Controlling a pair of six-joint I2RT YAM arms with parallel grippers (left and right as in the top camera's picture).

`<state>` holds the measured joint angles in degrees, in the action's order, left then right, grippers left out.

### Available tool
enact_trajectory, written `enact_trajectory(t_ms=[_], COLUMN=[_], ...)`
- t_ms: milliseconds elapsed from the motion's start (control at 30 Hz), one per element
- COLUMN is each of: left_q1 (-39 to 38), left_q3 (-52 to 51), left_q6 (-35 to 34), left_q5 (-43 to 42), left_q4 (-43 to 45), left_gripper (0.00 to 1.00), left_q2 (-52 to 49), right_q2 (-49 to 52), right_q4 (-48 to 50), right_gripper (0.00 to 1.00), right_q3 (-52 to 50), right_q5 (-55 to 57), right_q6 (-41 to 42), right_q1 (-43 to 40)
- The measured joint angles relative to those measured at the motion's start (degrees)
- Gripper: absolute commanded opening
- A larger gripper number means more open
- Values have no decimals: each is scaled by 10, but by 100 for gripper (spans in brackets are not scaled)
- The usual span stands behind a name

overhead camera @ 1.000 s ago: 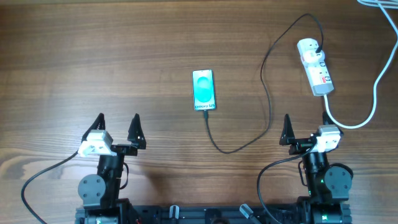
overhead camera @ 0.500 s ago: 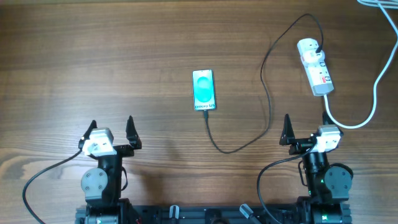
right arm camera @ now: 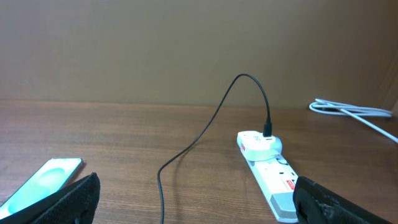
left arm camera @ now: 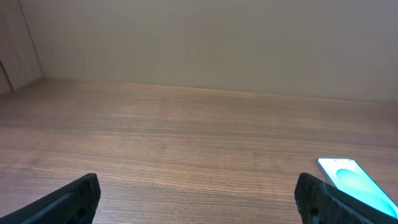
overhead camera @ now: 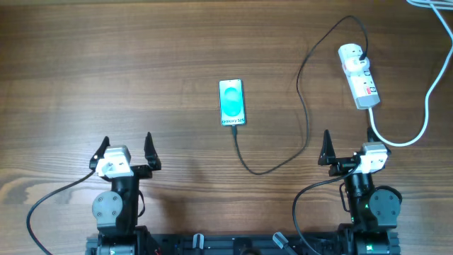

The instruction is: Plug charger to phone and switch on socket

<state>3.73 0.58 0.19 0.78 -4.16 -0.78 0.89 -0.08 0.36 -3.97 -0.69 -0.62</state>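
Both our grippers are empty with fingers spread wide apart, the left gripper (overhead camera: 127, 147) and the right gripper (overhead camera: 347, 147). The phone (overhead camera: 232, 103) lies ahead between them, off to the right of our left one. The socket (overhead camera: 359, 85) sits ahead of the right gripper, with the charger (overhead camera: 306, 85) plugged into its far end. The cable tip ends right by the phone's near end, and we can't tell if it's in.
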Motion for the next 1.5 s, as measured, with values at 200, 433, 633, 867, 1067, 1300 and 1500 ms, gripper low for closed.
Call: enact_trajectory(t_ms=[200,433,633,867,1067,1300,1500], left_q1=[0,0,0,0,0,0,0], left_q3=[0,0,0,0,0,0,0], left_q6=[0,0,0,16,28,28,28], left_q5=[3,18,24,23,22,21,22], left_q4=[0,1,1,1,1,1,1], left_gripper=[100,100,100,100,100,100,100], left_q2=[0,0,0,0,0,0,0], right_q2=[0,0,0,0,0,0,0], right_q4=[0,0,0,0,0,0,0], right_gripper=[100,100,100,100,100,100,100], right_q3=[0,0,0,0,0,0,0], right_q5=[0,0,0,0,0,0,0], right_q6=[0,0,0,0,0,0,0], right_q1=[0,0,0,0,0,0,0])
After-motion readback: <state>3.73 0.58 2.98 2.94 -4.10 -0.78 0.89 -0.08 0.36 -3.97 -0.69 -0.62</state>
